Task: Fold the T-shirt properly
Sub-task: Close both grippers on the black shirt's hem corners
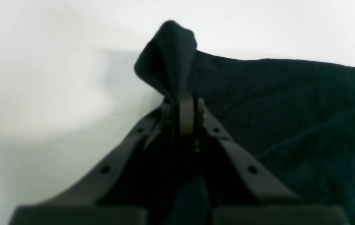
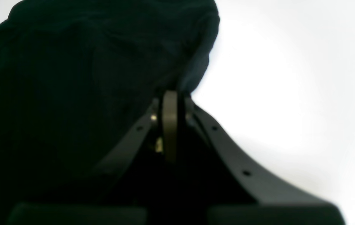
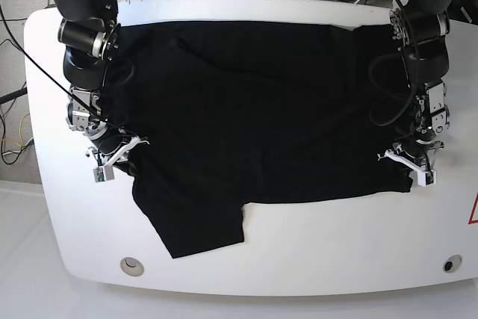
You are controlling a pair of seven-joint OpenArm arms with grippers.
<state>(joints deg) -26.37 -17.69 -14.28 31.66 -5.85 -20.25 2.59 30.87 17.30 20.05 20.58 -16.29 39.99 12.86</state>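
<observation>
The T-shirt (image 3: 254, 110) lies spread over most of the white table (image 3: 45, 207), black and matte, with one sleeve flap hanging toward the near edge below the rest of the cloth.

The left gripper (image 1: 182, 100) has its fingers pressed together on a fold of the T-shirt (image 1: 283, 109): in the left wrist view a peaked tuft of cloth stands up just beyond the fingertips, pinched between them. To one side of the fingers the cloth runs on as a broad wrinkled sheet; to the other side is bare white table, with open room right up to the pinch. In the base view this gripper (image 3: 414, 163) sits at the shirt's side edge, near its lower corner.

The right gripper (image 2: 172, 93) is likewise clamped on the T-shirt (image 2: 71, 93), its fingers closed on the cloth's rolled edge. The fabric bulks up beyond and to one side of the fingertips; the other side is clear table. In the base view it (image 3: 112, 156) grips the opposite side edge, near its lower corner.

Bare table borders the shirt outside both grippers and along the near edge.
</observation>
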